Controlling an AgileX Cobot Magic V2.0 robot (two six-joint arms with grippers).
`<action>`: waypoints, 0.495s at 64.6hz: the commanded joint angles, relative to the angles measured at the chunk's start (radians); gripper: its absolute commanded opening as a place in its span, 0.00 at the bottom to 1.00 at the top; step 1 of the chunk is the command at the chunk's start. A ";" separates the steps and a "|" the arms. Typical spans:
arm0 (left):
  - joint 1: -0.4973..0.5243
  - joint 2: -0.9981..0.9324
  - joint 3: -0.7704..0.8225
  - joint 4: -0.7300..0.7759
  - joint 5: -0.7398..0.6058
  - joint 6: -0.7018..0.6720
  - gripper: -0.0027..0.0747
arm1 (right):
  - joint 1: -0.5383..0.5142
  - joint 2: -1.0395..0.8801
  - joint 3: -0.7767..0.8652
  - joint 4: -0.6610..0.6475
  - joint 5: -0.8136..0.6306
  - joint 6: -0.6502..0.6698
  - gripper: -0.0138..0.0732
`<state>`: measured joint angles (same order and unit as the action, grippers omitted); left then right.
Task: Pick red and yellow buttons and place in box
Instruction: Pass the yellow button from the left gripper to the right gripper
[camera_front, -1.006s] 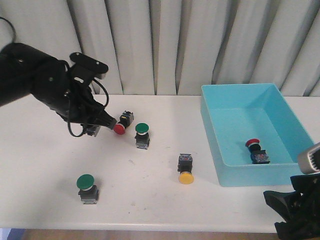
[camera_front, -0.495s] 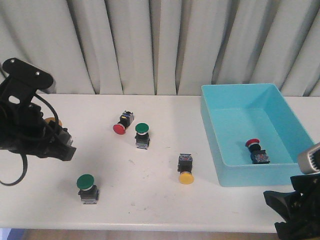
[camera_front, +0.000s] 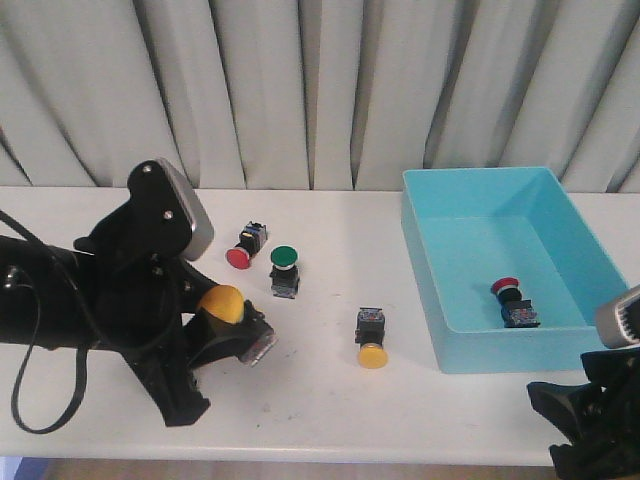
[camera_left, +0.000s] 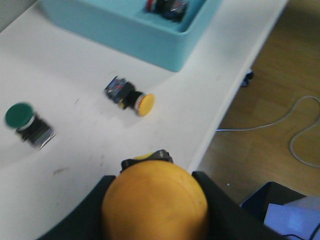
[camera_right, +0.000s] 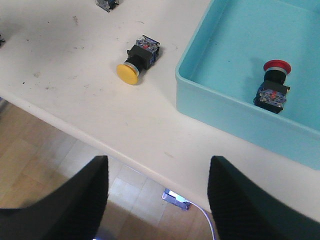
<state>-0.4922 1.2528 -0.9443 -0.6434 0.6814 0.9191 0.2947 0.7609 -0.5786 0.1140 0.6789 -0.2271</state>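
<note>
My left gripper is shut on a yellow button, held above the table's front left; its cap fills the gap between the fingers in the left wrist view. Another yellow button lies on its side mid-table and shows in both wrist views. A red button lies further back. The turquoise box at right holds a red button, also seen in the right wrist view. My right gripper is open and empty beyond the table's front right edge.
A green-capped button stands next to the red one and shows in the left wrist view. My left arm covers the front-left table. The floor, with a cable, shows past the front edge. Curtains hang behind.
My left arm swung from the far left to the front left with the yellow button in its grip. It now hides the near green button. The right arm has not moved.
</note>
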 joint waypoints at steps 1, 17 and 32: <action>-0.007 -0.012 -0.026 -0.178 0.005 0.258 0.27 | 0.000 -0.005 -0.027 0.007 -0.048 -0.011 0.65; -0.006 -0.002 -0.026 -0.226 0.062 0.520 0.27 | 0.000 0.047 -0.063 0.127 0.022 -0.201 0.70; -0.006 -0.002 -0.026 -0.252 0.071 0.614 0.27 | 0.001 0.223 -0.154 0.409 0.099 -0.655 0.81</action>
<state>-0.4936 1.2691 -0.9443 -0.8151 0.7653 1.5045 0.2947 0.9227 -0.6748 0.4006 0.7883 -0.7066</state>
